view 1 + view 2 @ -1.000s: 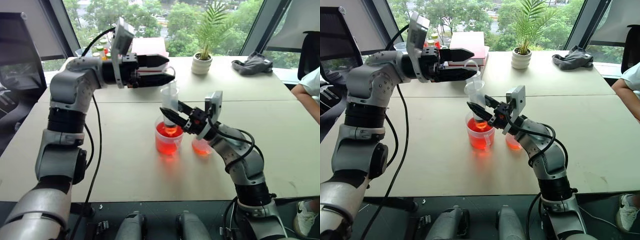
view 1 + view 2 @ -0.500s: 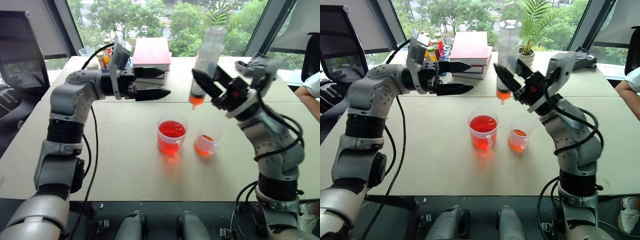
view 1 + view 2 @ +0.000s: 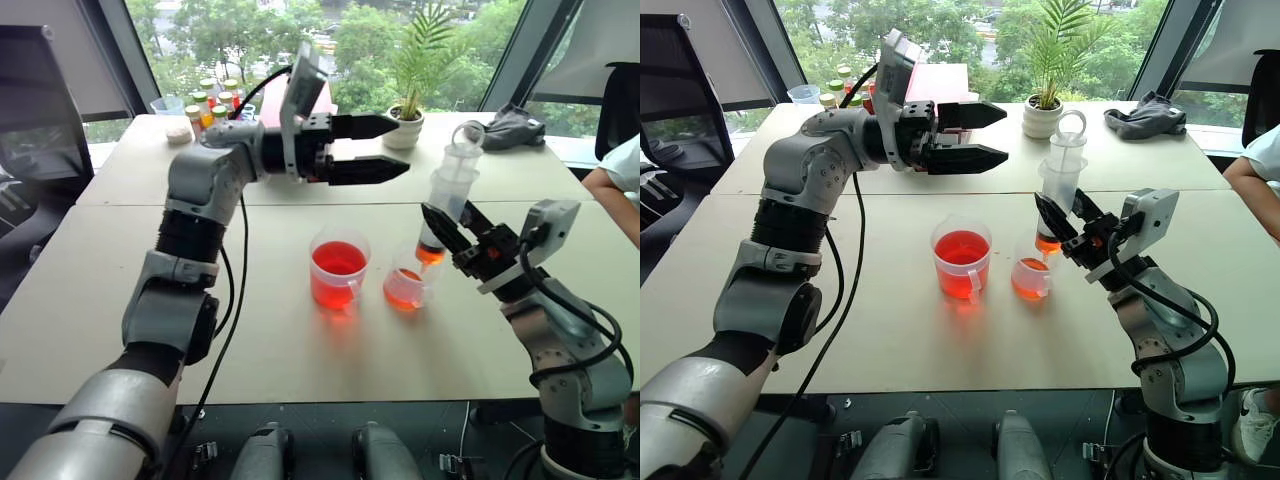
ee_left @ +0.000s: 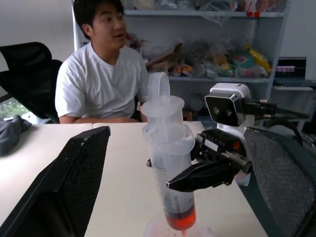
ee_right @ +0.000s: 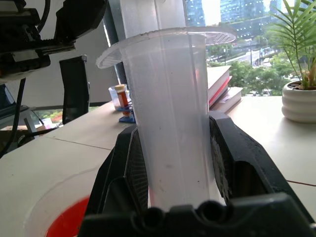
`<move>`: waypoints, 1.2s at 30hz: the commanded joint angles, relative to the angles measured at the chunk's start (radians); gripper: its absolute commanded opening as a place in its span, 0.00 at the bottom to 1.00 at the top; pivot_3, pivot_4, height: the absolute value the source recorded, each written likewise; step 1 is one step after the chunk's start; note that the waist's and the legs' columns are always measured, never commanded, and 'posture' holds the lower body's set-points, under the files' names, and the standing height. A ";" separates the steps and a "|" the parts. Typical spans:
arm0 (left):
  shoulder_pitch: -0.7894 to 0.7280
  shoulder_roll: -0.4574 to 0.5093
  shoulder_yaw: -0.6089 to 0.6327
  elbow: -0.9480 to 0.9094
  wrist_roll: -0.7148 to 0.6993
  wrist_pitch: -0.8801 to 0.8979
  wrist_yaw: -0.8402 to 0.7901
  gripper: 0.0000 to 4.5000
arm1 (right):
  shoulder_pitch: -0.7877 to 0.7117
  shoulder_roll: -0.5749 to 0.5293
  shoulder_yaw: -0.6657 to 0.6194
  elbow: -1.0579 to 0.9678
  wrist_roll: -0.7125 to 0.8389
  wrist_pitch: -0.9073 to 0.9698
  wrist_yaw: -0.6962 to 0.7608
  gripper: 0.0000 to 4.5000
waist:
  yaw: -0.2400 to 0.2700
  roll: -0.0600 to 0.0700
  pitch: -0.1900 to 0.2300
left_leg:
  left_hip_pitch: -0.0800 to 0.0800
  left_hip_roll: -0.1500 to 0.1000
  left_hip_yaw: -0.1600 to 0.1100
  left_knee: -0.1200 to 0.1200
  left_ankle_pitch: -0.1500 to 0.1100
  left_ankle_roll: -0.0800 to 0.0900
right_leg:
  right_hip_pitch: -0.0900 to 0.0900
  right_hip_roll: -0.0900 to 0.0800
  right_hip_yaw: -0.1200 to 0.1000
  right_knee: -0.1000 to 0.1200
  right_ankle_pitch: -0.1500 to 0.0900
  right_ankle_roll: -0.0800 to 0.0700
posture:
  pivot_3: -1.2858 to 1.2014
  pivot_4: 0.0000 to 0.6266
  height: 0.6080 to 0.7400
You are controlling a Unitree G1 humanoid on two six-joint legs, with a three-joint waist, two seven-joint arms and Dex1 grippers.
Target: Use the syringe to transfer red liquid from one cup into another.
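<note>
The syringe (image 3: 447,200) has swung over from the larger cup (image 3: 338,272) and now hangs upright, nozzle just above the smaller cup (image 3: 405,288), clamped in my right gripper (image 3: 452,238). My left gripper (image 3: 385,148) hovers behind, spread wide and empty. I should keep the nozzle centred and press the plunger slowly.

Site is presenting as office/lab workspace: pale tables (image 3: 250,340) sitting by big windows (image 3: 250,40) w/ trees outside, black office chair (image 4: 24,69), cluttered storage shelving (image 4: 217,44), capped sample vials (image 3: 210,100), stacked books (image 3: 940,80), potted plant (image 3: 405,125).
</note>
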 commanded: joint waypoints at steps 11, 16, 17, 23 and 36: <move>-0.150 -0.141 0.020 0.243 0.066 -0.152 0.024 0.99 | 0.020 0.001 0.027 -0.043 -0.015 -0.047 -0.009 0.30 | -0.002 0.000 0.000 | 0.000 0.000 0.000 0.000 0.000 0.000 | 0.000 0.001 0.000 -0.001 0.000 0.000 | 0.52 0.24 1.00; -0.159 -0.167 0.022 0.295 0.088 -0.184 0.019 0.59 | 0.009 -0.007 0.036 -0.053 -0.017 -0.039 -0.012 0.30 | 0.000 0.000 0.000 | 0.000 0.000 0.000 0.000 0.000 0.000 | 0.000 0.001 0.000 -0.001 0.000 0.000 | 0.52 0.24 1.00; -0.159 -0.170 0.023 0.299 0.090 -0.188 0.018 0.50 | 0.007 -0.008 0.037 -0.055 -0.016 -0.037 -0.013 0.30 | 0.000 0.000 0.000 | 0.000 0.000 0.000 0.000 0.000 0.000 | 0.000 0.001 0.000 -0.001 0.000 0.000 | 0.52 0.24 1.00; -0.157 -0.180 0.026 0.304 0.092 -0.192 0.012 0.01 | 0.006 -0.017 0.038 -0.068 -0.011 -0.028 -0.018 0.30 | 0.000 0.000 0.000 | 0.000 0.000 0.000 0.000 0.000 0.000 | 0.000 0.001 0.000 -0.001 0.000 0.000 | 0.52 0.24 1.00; -0.041 -0.190 -0.033 0.190 0.123 -0.178 -0.029 0.01 | -0.090 -0.072 -0.018 -0.108 0.031 0.027 -0.056 0.30 | 0.000 0.000 0.000 | 0.000 0.000 -0.001 0.000 0.000 0.000 | 0.000 0.001 0.000 -0.001 0.000 0.000 | 0.52 0.24 1.00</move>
